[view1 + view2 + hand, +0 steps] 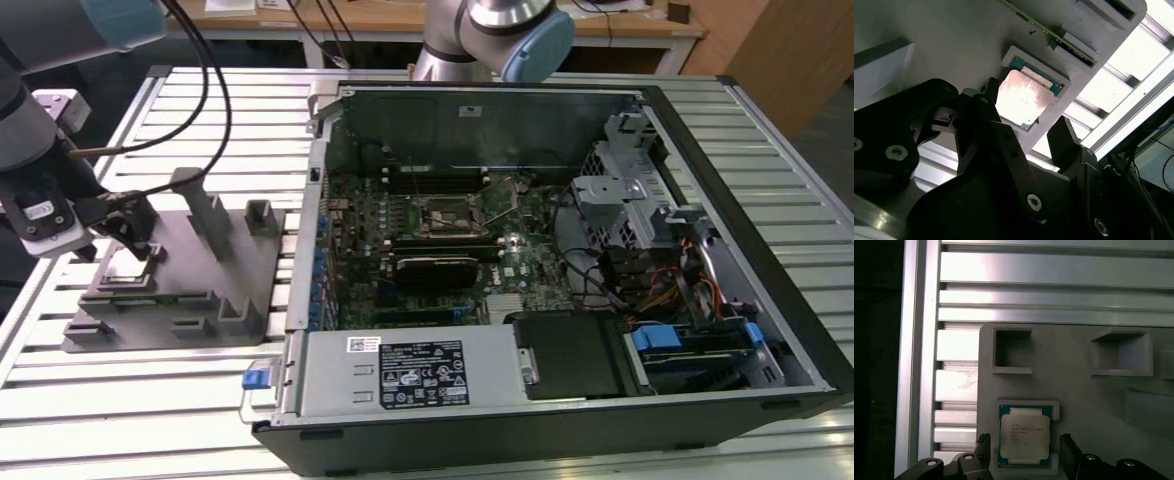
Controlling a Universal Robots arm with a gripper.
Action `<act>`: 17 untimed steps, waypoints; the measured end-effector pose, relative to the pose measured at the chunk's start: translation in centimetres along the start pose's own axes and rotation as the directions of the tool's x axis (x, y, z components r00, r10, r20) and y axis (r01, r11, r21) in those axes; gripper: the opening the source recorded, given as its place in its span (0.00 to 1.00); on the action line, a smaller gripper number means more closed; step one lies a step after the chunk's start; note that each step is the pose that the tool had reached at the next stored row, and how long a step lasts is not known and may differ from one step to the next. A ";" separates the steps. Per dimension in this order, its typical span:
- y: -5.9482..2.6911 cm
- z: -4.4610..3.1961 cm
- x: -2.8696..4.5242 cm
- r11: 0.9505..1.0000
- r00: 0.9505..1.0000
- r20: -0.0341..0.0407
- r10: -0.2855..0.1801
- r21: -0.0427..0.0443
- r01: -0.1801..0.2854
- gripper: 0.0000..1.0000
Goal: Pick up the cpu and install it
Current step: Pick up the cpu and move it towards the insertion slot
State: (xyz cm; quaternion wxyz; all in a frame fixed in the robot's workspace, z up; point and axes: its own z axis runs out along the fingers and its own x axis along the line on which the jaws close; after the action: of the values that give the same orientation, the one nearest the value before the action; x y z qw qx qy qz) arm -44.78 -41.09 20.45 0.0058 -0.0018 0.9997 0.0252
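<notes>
Straddling cpu (1024, 432) in grey tray (1079, 385), hand (1024, 441) open; exterior view adds computer case (494, 125).

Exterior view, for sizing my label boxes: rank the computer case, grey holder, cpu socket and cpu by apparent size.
1. computer case
2. grey holder
3. cpu socket and cpu: look alike, so unranked.

Exterior view: high up, angled down on PC case (534, 250) & grey holder (187, 285). Both wrist views: on my wrist, v. close above it, sharing the cpu (1021, 97) (1024, 435).
</notes>
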 end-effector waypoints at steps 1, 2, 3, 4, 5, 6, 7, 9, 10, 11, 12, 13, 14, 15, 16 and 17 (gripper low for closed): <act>0.01 0.13 0.00 1.000 1.000 0.000 0.002 0.000 -0.002 0.66; 0.03 0.28 0.00 1.000 1.000 0.000 0.004 0.000 -0.004 0.66; 0.04 0.41 0.00 1.000 1.000 0.000 0.006 0.000 -0.006 0.66; 0.04 0.50 0.00 1.000 1.000 0.000 0.009 0.000 -0.009 0.66; 0.04 0.59 0.00 1.000 1.000 0.001 0.012 0.000 -0.012 0.66; 0.03 0.69 0.00 1.000 1.000 0.001 0.014 0.000 -0.014 0.66; 0.03 0.78 0.01 1.000 1.000 0.001 0.017 0.000 -0.017 0.66; 0.02 0.98 0.01 1.000 1.000 0.001 0.021 0.000 -0.021 0.66; 0.02 1.07 0.01 1.000 1.000 0.001 0.023 0.000 -0.023 0.66; 0.01 1.16 0.01 1.000 1.000 0.001 0.025 0.000 -0.025 0.66; 0.01 1.23 0.01 1.000 1.000 0.001 0.027 0.000 -0.027 0.66; 0.01 1.30 0.01 1.000 1.000 0.001 0.029 0.000 -0.029 0.66; 0.01 1.36 0.00 1.000 1.000 0.000 0.031 0.000 -0.031 0.66; 0.01 1.42 -0.01 0.999 0.999 0.000 0.034 0.000 -0.034 0.66; 0.02 1.47 -0.02 0.999 0.999 0.000 0.036 0.000 -0.036 0.66; 0.02 1.51 -0.05 0.999 0.999 0.000 0.036 0.000 -0.036 0.66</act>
State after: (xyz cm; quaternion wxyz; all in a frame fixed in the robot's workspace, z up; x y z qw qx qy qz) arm -44.71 -41.00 18.94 0.0054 0.0164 0.9995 0.0250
